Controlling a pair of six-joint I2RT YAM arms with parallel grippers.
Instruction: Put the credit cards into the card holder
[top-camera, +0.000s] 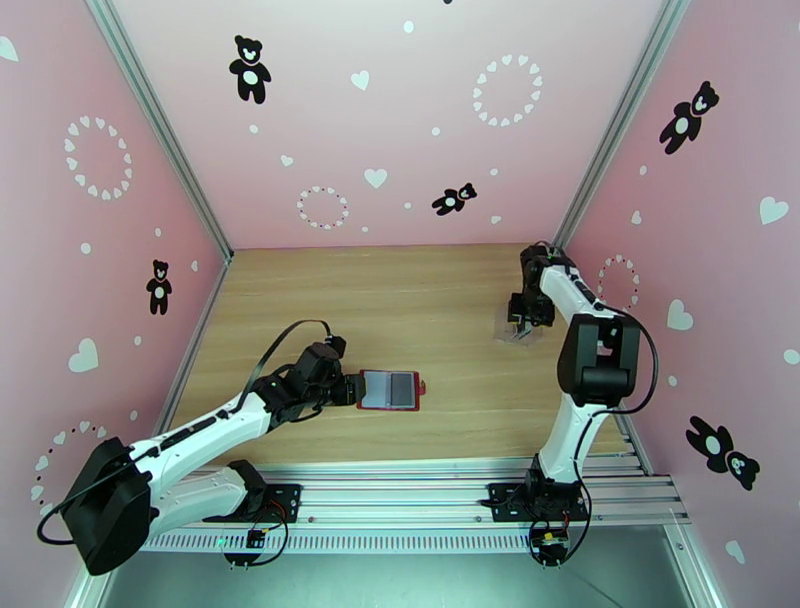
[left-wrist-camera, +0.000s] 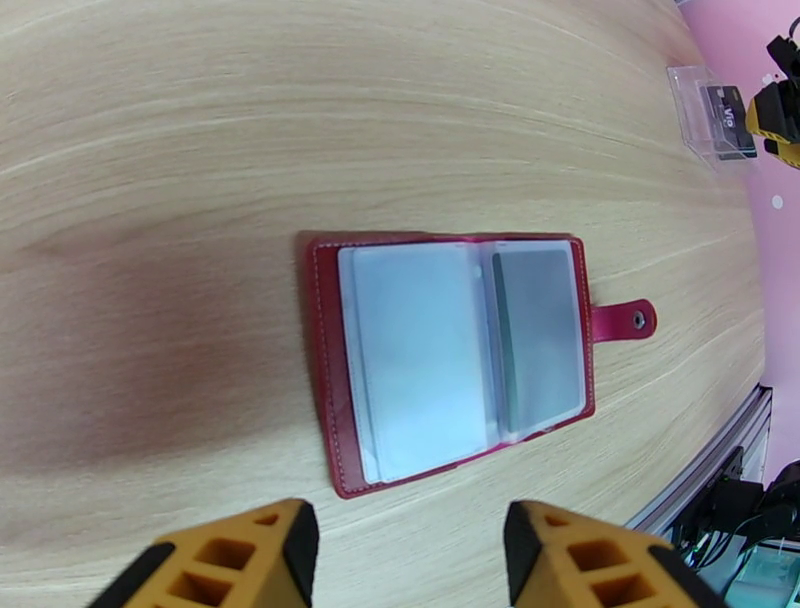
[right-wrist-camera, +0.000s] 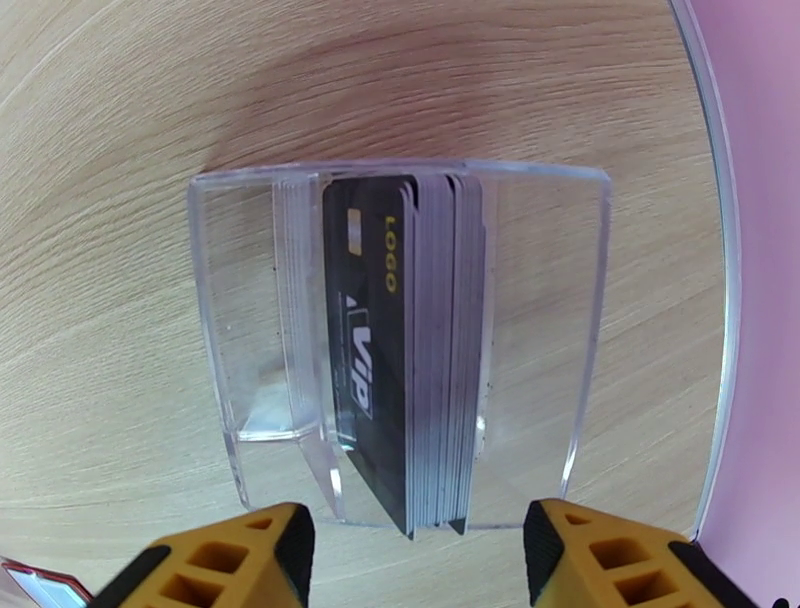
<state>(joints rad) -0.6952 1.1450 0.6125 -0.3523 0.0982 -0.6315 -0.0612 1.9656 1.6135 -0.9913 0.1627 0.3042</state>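
Note:
The red card holder (top-camera: 391, 390) (left-wrist-camera: 450, 350) lies open and flat on the wooden table, pale sleeves up, snap tab to its right. One dark card (left-wrist-camera: 535, 340) sits in its right sleeve. My left gripper (top-camera: 350, 390) (left-wrist-camera: 410, 560) hovers just off its left edge, open, with nothing between the fingers. A stack of dark credit cards (right-wrist-camera: 375, 340) (left-wrist-camera: 726, 112) stands on edge inside a clear plastic box (right-wrist-camera: 540, 300) (top-camera: 518, 332). My right gripper (top-camera: 521, 322) (right-wrist-camera: 420, 570) is right over that box, open, the near end of the stack just between its fingertips, untouched.
The clear box stands close to the right pink wall (top-camera: 700, 250). Bare wood (top-camera: 400, 300) stretches between the holder and the box. A metal rail (top-camera: 450, 490) runs along the table's near edge. A corner of the red holder (right-wrist-camera: 30, 585) peeks in at the right wrist view's bottom left.

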